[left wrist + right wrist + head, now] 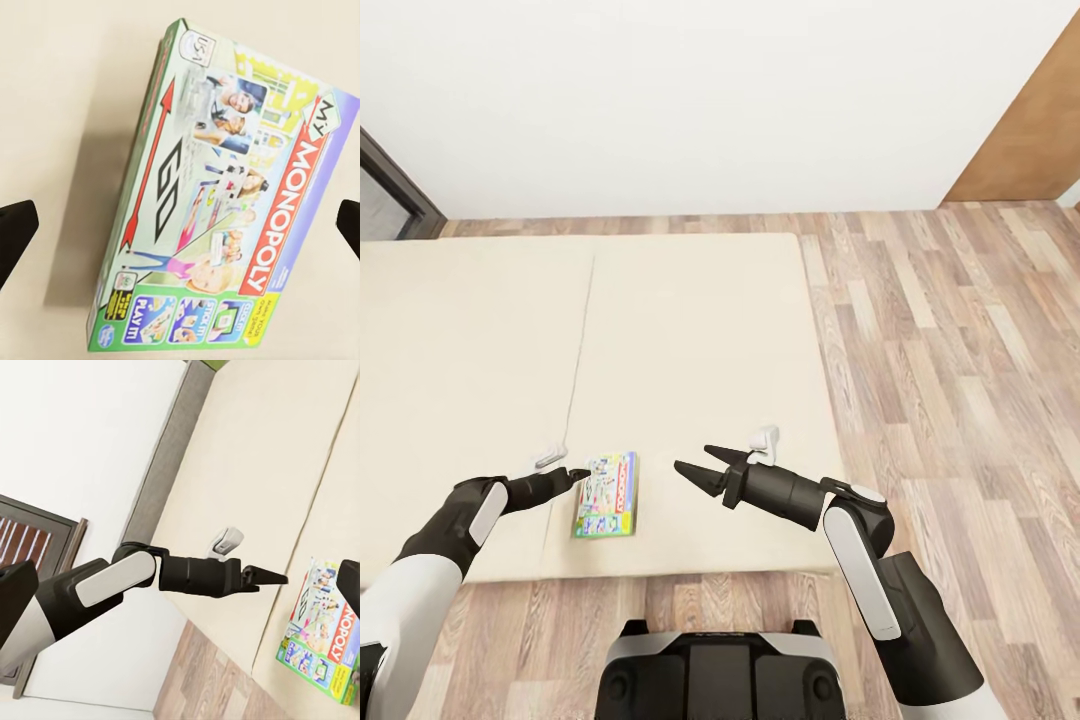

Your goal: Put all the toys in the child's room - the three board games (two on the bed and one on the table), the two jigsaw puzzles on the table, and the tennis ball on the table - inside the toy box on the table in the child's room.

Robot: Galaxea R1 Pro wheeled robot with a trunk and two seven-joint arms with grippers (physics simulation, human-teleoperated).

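Head view: bed (690,330) w/ plain beige mattress spans left and centre, wood floor (960,350) to the right, white wall behind. One board game, the Monopoly box (606,494), lies flat on the mattress near the bed's front edge. Left gripper (578,476) sits right at the box's left edge; fingers too small here to judge contact. Right gripper (698,468) hangs over the mattress just right of the box, apart from it, fingers spread, nothing between them.

Left wrist view: "My Monopoly" box fills the middle, flat on the mattress, casting a shadow on one side. The two dark fingers (16,238) stand wide apart, one at each side of the box, not touching it, holding nothing.

Right wrist view: left arm (112,585) reaches across the mattress, fingertips just short of the Monopoly box. Grey headboard (169,457) runs along the far bed edge.
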